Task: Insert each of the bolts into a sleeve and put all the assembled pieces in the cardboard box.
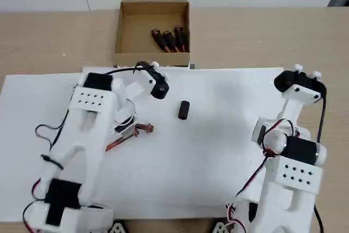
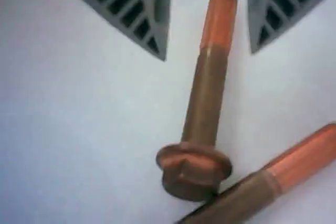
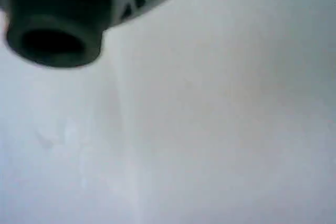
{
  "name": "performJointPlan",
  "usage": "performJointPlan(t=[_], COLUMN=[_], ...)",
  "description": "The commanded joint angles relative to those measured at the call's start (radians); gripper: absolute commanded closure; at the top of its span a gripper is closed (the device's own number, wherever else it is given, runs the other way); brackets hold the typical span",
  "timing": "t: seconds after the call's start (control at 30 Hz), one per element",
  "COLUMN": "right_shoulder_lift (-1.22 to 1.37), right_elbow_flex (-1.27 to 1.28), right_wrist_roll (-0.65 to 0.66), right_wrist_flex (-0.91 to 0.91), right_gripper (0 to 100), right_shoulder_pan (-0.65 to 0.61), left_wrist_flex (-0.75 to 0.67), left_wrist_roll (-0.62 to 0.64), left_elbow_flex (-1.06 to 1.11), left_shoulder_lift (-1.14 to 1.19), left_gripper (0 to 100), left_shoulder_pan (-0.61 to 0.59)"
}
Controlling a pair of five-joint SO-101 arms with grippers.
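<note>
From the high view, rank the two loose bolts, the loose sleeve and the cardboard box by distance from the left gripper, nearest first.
1. Bolts, at the left gripper, one between its open fingers.
2. Sleeve, farther right, middle of the sheet.
3. Cardboard box, past the sheet's far edge.

White sheet (image 1: 218, 151) on wooden table (image 1: 262, 36)

Left arm (image 1: 90, 102) stretched forward, jaws parted — right arm (image 1: 297, 175) folded back, jaws gripping a sleeve (image 3: 52, 30).
</note>
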Motion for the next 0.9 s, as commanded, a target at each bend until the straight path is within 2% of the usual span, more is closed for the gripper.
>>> performJointPlan(t=[0.0,0.4,0.6,0.87], right_shoulder_lift=[-0.015,-0.022,-0.022,-0.022], right_elbow_flex=[-0.005,-0.005,-0.005,-0.005], right_wrist_roll=[-0.003,-0.003,-0.003,-0.003], right_wrist_flex=[-0.024,-0.024,-0.024,-0.024], right_gripper=[99.5,99.5,99.5,99.5], right_shoulder_pan=[0.010,0.010,0.007,0.007], left_wrist_flex=[0.008,-0.003,-0.068,-0.098], left_wrist_roll=[-0.009,-0.040,-0.040,-0.040], left_elbow_flex=[-0.048,-0.050,-0.050,-0.050], left_shoulder_lift=[0.032,0.175,0.222,0.285], left_gripper=[90,90,90,98], left_shoulder_pan=[0.017,0.034,0.032,0.034])
